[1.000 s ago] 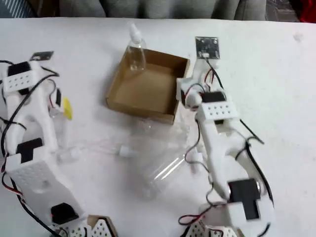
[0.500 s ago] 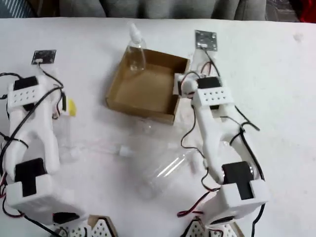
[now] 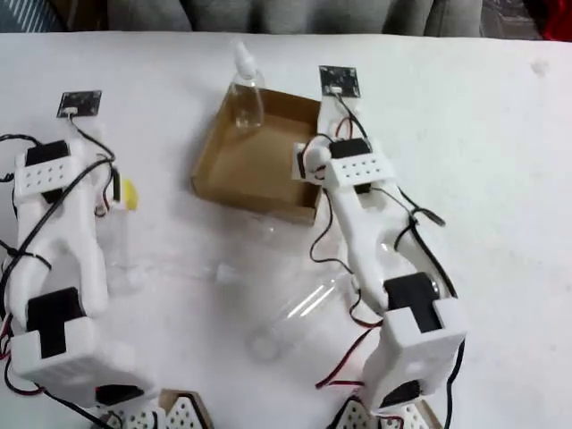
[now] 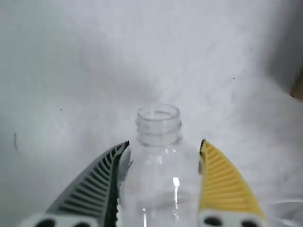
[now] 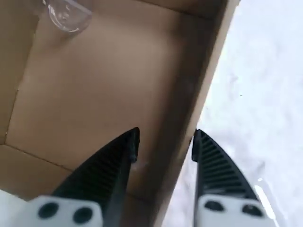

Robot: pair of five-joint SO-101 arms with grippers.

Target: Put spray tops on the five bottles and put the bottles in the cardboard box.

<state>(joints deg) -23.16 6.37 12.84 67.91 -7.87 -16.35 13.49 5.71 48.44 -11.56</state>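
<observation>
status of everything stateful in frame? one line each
cardboard box: open-topped, one bottle inside.
boxed bottle: spray top on, in the box's far corner.
left gripper: shut on held bottle.
held bottle: no top, neck open.
right gripper: open, astride the box's wall.
loose bottle: lying on the table, top unclear.

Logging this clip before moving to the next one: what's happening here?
The left claw is closed on an uncapped bottle, whose neck has no spray top yet. The right claw is open and straddles a wall of the cardboard box, one finger inside and one outside. A capped bottle sits in the box's far corner. Loose bottles lie on the table between the arms.
</observation>
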